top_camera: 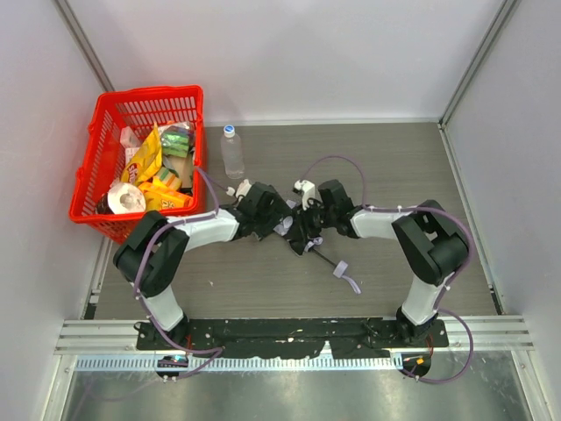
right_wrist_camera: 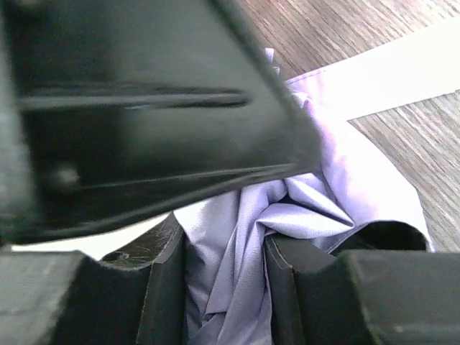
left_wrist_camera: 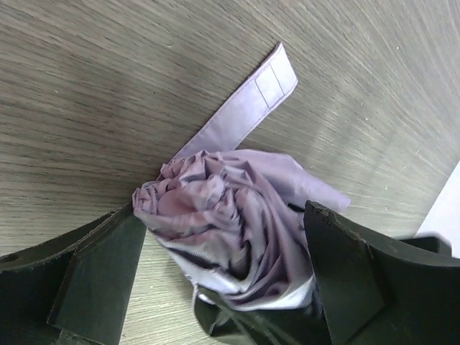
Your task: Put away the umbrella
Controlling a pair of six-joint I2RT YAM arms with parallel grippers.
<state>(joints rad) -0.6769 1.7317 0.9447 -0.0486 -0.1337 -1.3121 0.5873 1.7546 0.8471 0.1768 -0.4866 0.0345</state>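
Near the red basket [top_camera: 154,91], both arms bend low and inward — the left gripper [left_wrist_camera: 223,241] and the right gripper [right_wrist_camera: 224,262] each clamp narrowly on the umbrella [top_camera: 296,231] — canopy bunched.

Wood-grain table [top_camera: 394,175] carries red basket [top_camera: 88,155], clear bottle [top_camera: 232,153], umbrella [left_wrist_camera: 230,237]

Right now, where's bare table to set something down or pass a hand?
Far right: open table between the bottle and the right wall, beyond the right arm. Near strip between the arm bases, left of the strap. Crowded: centre, where the left tool and right tool clamp the umbrella, and the full red basket.
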